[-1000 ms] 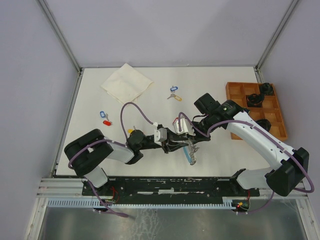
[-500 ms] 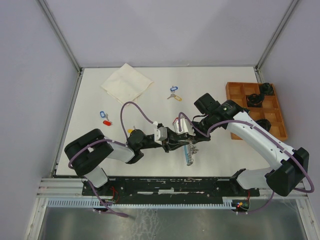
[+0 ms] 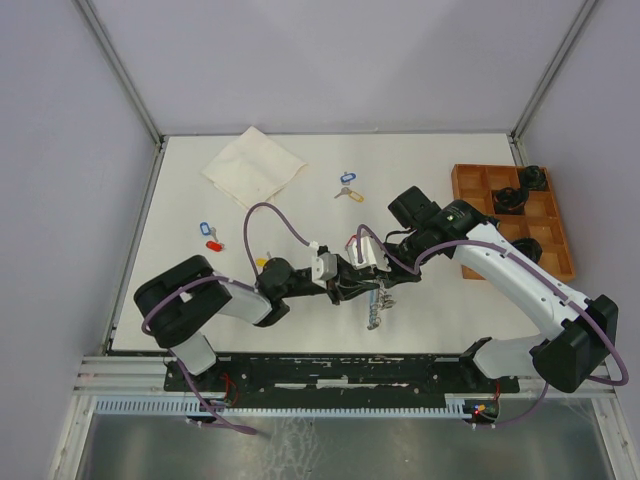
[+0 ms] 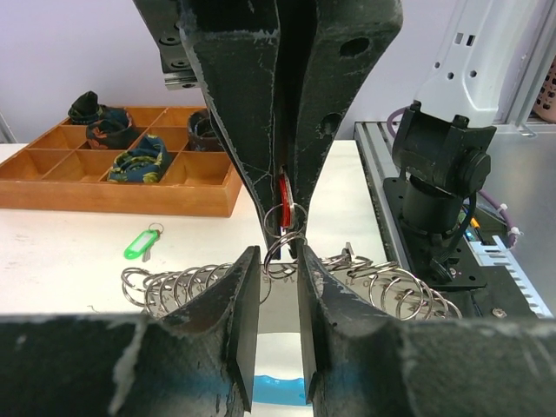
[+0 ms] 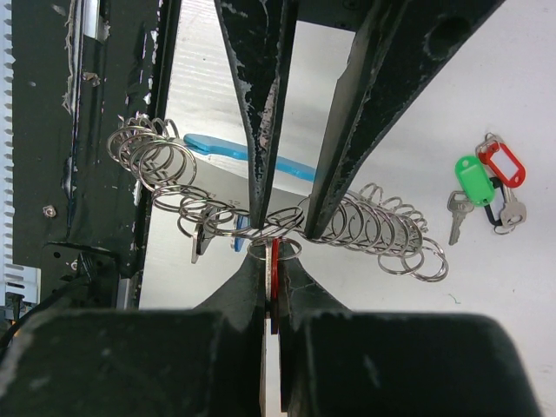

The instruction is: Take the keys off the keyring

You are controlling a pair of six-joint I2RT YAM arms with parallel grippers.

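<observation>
R gripper [image 5: 273, 261] clamps red key tag [image 4: 283, 193] amid keyring [image 5: 373, 228] coils; L gripper [image 4: 280, 261] slightly apart astride them, grip unclear; wooden tray [image 4: 122, 195] nr.

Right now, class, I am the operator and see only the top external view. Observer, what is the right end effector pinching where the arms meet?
Observer: The right end effector is shut on a red tag with a small split ring at its end.
Operator: And the left end effector?
Observer: Its fingers straddle a ring of the keyring; whether they pinch it, I cannot tell.
Operator: Any key hidden from me?
Observer: A green-tagged key lies on the table, between the keyring and the wooden tray.
</observation>
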